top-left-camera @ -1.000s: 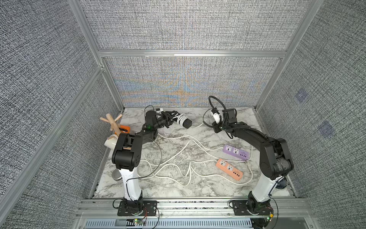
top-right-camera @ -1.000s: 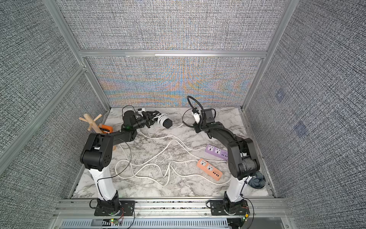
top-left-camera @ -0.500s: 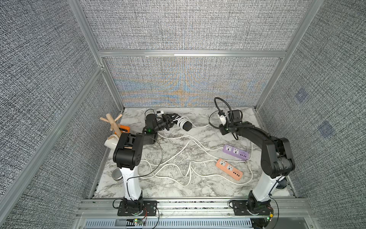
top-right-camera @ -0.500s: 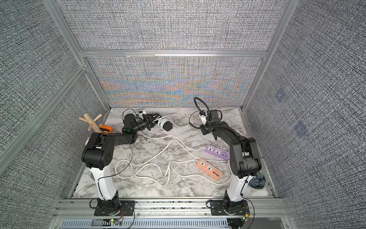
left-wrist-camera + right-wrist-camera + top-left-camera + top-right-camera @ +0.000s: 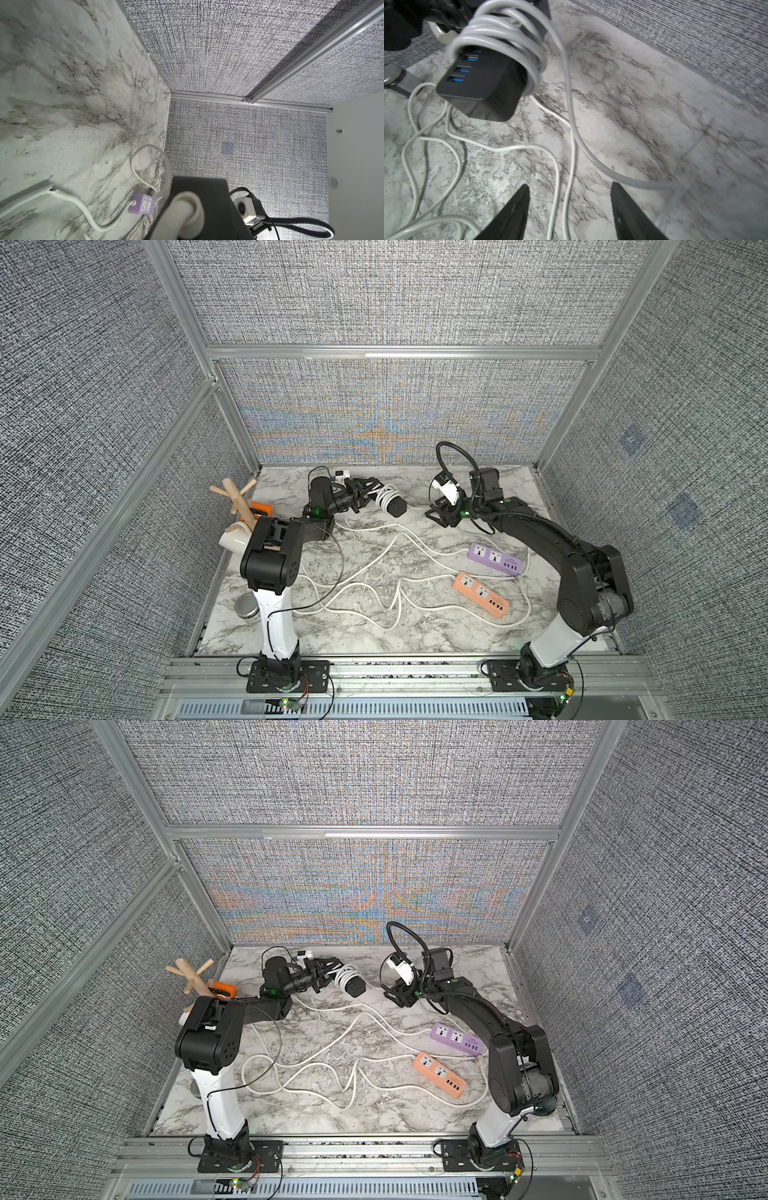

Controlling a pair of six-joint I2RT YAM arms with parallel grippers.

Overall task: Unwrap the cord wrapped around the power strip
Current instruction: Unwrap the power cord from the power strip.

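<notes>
right wrist view: right gripper [image 5: 570, 185] has its fingers spread wide with nothing between them, low over the table [image 5: 654, 124]. left gripper [image 5: 365, 494] pinches one end of the black power strip [image 5: 483, 87], held tilted clear of the table at the back. white cord [image 5: 500, 31] is coiled several turns around it, one loose length dropping to the table toward the right gripper. purple strip [image 5: 494, 559] and orange strip [image 5: 480, 594] lie flat by the right arm, cords sprawled mid-table.
</notes>
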